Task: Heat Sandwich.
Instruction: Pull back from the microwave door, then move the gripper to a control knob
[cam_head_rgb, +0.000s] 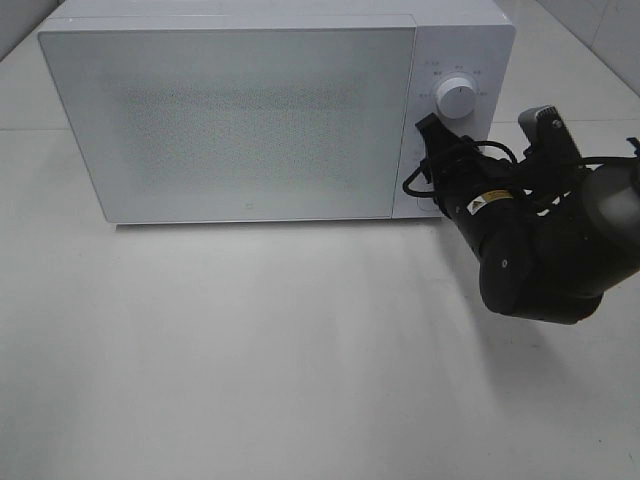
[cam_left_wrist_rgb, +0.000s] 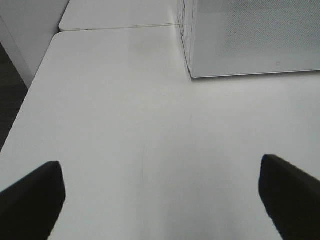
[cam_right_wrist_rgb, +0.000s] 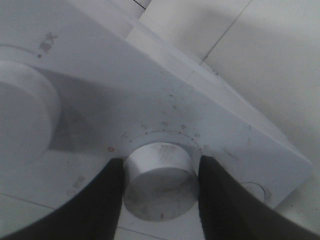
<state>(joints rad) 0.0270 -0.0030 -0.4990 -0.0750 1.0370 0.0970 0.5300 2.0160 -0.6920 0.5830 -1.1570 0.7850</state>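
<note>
The sandwich is out of view. The white microwave (cam_head_rgb: 240, 120) stands at the back of the table with its door closed. My right gripper (cam_head_rgb: 425, 165) reaches to its control panel, below the upper knob (cam_head_rgb: 458, 99). In the right wrist view the right gripper (cam_right_wrist_rgb: 160, 164) has its two dark fingers (cam_right_wrist_rgb: 107, 200) pressed on either side of the lower dial (cam_right_wrist_rgb: 160, 180), shut on it. My left gripper (cam_left_wrist_rgb: 160, 200) hangs open over bare table with nothing between its fingers (cam_left_wrist_rgb: 35, 195); the microwave's corner (cam_left_wrist_rgb: 250, 40) lies ahead of it.
The white table (cam_head_rgb: 250, 350) stretches in front of the microwave. In the left wrist view its edge (cam_left_wrist_rgb: 30, 95) drops off to a dark floor. The bulky black right arm (cam_head_rgb: 550, 260) hovers beside the microwave's right end.
</note>
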